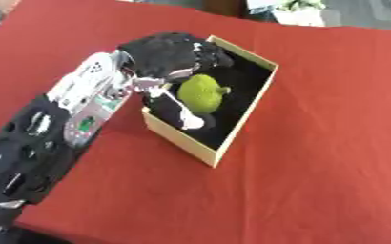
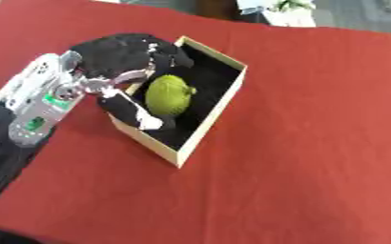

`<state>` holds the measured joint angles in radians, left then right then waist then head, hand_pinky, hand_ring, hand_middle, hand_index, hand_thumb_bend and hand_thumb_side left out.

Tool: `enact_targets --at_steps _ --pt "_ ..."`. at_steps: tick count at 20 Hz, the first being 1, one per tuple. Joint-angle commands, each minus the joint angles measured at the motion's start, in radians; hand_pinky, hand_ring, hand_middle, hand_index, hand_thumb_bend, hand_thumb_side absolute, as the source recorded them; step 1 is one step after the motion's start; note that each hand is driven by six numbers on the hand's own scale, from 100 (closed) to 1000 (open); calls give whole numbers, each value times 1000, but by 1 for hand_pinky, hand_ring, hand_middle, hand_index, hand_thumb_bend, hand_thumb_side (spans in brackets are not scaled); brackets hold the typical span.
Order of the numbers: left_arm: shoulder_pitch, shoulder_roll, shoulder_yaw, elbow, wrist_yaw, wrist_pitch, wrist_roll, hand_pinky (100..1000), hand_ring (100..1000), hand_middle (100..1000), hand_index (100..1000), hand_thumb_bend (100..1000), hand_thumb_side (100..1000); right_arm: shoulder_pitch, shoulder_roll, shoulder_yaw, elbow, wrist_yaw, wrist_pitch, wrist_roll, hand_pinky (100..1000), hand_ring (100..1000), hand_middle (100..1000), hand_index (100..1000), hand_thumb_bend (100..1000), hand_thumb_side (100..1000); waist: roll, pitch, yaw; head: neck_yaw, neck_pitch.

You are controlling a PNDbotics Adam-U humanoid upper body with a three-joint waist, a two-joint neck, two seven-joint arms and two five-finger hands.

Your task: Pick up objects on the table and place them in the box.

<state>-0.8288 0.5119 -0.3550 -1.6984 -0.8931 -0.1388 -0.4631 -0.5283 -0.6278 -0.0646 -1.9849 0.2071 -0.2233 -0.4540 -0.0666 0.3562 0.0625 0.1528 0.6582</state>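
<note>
**Left eye view: green fruit inside the box, left robot hand over it**

The fruit (image 1: 202, 92), a bumpy yellow-green lump with a short stub on its right side, sat inside the box (image 1: 247, 112), on or just above the black lining toward the box's near-left half. Its long axis ran roughly from left to right. The left robot hand (image 1: 169, 55) reached over the box's left wall, with the dark fingers arched above the fruit's upper left and the thumb (image 1: 179, 110) stretched down along its lower left side. Fingers and thumb curved round the fruit, close against it; whether they gripped it or had let go could not be told from either view.

The fruit lay just to the right of the palm, so any withdrawal would likely go up and back to the left, over the wall the wrist already crossed. The thumb tip was near the near-left wall, the tightest spot. To the fruit's right the lining was bare up to the pale right wall.

Outside the box, the red worktop (image 1: 332, 143) showed no other objects to collect. The right robot hand appeared in neither view, so the left arm was the only one near the box.
</note>
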Motion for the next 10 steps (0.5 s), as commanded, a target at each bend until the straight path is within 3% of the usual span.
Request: enact_targets --at_steps 1,2,6,8,10 --pt "-3 32 88 -79 112 83 67 777 814 771 890 261 723 -10 -23 -16 -15 -2 0 -6 817 858 851 853 100 873 0 -22 3 -8 2" --pt "3 41 117 -105 171 116 90 730 775 735 865 190 702 -10 -24 -17 -15 -1 0 -8 817 858 850 853 100 871 0 -22 5 -11 3" --pt "53 116 260 -254 425 262 284 664 730 692 834 153 733 -6 -30 -27 -15 5 -2 -21 818 858 850 853 100 865 0 -21 16 -31 5" --pt "88 164 323 -290 544 283 421 654 726 690 830 167 719 -4 -34 -39 -15 15 -2 -32 819 859 851 853 100 859 0 -20 21 -38 6" --pt "137 222 390 -299 649 249 589 650 727 693 827 195 691 -2 -38 -51 -15 23 -4 -47 821 860 851 853 100 854 -2 -18 26 -45 7"
